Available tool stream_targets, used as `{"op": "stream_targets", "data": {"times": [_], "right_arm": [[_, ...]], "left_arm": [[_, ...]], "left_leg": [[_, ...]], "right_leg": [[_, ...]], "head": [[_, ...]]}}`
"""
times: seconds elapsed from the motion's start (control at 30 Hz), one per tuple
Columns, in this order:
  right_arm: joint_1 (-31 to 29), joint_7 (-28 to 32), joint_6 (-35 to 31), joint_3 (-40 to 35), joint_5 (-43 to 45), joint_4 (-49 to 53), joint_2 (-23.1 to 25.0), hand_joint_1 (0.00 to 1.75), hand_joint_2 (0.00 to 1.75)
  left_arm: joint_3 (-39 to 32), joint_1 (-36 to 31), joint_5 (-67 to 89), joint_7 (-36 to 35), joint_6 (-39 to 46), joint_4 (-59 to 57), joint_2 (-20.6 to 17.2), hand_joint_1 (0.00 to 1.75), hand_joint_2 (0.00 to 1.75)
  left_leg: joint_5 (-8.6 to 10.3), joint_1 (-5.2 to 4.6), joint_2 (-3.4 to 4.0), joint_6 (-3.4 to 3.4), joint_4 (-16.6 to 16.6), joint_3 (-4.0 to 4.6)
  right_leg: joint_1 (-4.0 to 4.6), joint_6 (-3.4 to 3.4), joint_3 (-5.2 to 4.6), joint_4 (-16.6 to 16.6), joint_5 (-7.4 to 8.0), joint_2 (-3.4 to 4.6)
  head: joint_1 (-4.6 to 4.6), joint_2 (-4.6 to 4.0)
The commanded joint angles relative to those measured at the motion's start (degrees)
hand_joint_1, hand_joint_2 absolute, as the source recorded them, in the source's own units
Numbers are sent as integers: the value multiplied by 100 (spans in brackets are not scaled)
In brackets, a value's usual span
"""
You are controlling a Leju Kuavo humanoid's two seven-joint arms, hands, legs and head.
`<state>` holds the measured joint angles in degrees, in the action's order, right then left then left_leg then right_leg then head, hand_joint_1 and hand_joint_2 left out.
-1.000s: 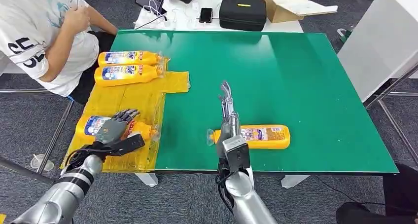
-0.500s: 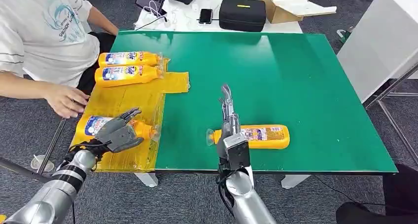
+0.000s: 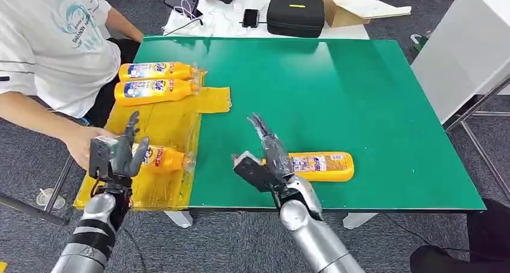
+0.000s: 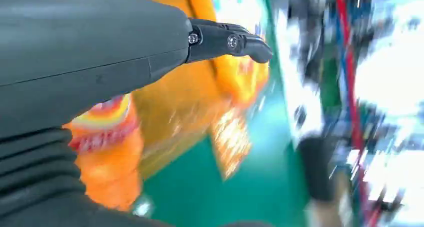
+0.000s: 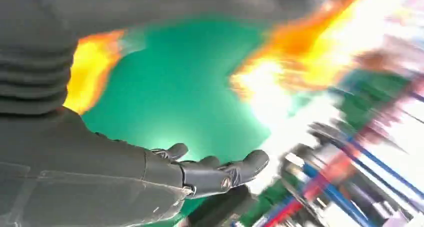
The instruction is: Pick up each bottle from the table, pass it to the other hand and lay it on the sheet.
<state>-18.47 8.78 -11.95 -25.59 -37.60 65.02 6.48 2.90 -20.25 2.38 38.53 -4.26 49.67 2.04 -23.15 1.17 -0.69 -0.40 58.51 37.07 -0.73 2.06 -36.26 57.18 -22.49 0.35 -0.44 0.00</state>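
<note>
Three bottles lie on the yellow sheet (image 3: 157, 119) and a fourth bottle (image 3: 319, 166) on the green table (image 3: 361, 92), beside the empty, spread-fingered right hand (image 3: 267, 156); the left hand (image 3: 120, 153) likewise holds nothing.

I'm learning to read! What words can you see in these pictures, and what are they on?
Bottle labels: too small and blurred to read.
Shirt print: small letters under a blue picture, too small to read.
Black case: a yellow mark, no readable words.
Wrist views: too blurred for any text.

Bright, even light; wrist views motion-blurred
</note>
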Motion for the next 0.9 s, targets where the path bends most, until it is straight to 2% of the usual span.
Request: {"op": "stream_targets", "data": {"times": [0.03, 0.1, 0.23, 0.27, 0.37, 0.57, 0.7, 0.77, 0.9], "right_arm": [[-1164, -563, 1167, -377, -482, -1156, -1575, 0, 175], [-1266, -509, 1495, -464, -397, -1103, -1757, 0, 175], [-1216, -454, 1660, -585, -228, -924, -1868, 0, 175], [-1197, -438, 1668, -602, -192, -913, -1871, 0, 175], [-1185, -438, 1669, -608, -192, -913, -1866, 0, 175], [-1002, -292, 1669, -718, 56, -760, -1962, 0, 175], [-1168, -60, 2111, -998, 342, -949, -2145, 0, 175], [-1236, 57, 2252, -1146, 480, -1048, -2232, 0, 175], [-1325, 187, 2402, -1381, 641, -1105, -2389, 0, 175]], "left_arm": [[-1360, 318, 370, -59, 177, 521, 605, 0, 175], [-1334, 247, 478, -13, 180, 360, 612, 0, 175], [-1318, 119, 625, 66, 254, 134, 623, 0, 175], [-1323, 103, 631, 74, 256, 113, 631, 0, 175], [-1322, 100, 631, 74, 256, 112, 633, 0, 175], [-1268, -6, 741, 147, 263, -45, 619, 0, 175], [-1154, -128, 852, 147, 279, -243, 580, 0, 175], [-1103, -190, 881, 147, 325, -333, 583, 0, 175], [-990, -249, 837, 147, 322, -392, 590, 0, 175]], "left_leg": [[-4, -5, 3, 9, 0, -12], [-5, -5, -3, 9, 2, -11], [-2, -3, -9, 6, 1, -3], [-10, -4, -5, 15, 2, -27], [-2, -2, -8, 5, 0, -3], [-7, -2, -5, 8, 0, -17], [-3, -2, -9, 7, 0, -8], [-8, -2, -3, 13, 0, -26], [-2, -3, -8, 7, 1, -3]], "right_leg": [[-3, -1, 14, -3, -3, -4], [-2, -3, 16, -2, -5, -9], [-2, -1, 6, -1, -3, -8], [0, -6, 32, -3, -10, -12], [-1, -2, 5, -1, -3, -6], [1, -6, 19, -2, -8, -8], [1, -3, 10, -2, -5, -10], [3, -7, 30, -5, -8, -11], [-1, -3, 5, 1, -3, -8]], "head": [[-2, 0], [-2, 0], [-2, 0], [-2, 0], [-2, 0], [-2, 2], [-2, 0], [-2, 0], [-2, 0]]}}
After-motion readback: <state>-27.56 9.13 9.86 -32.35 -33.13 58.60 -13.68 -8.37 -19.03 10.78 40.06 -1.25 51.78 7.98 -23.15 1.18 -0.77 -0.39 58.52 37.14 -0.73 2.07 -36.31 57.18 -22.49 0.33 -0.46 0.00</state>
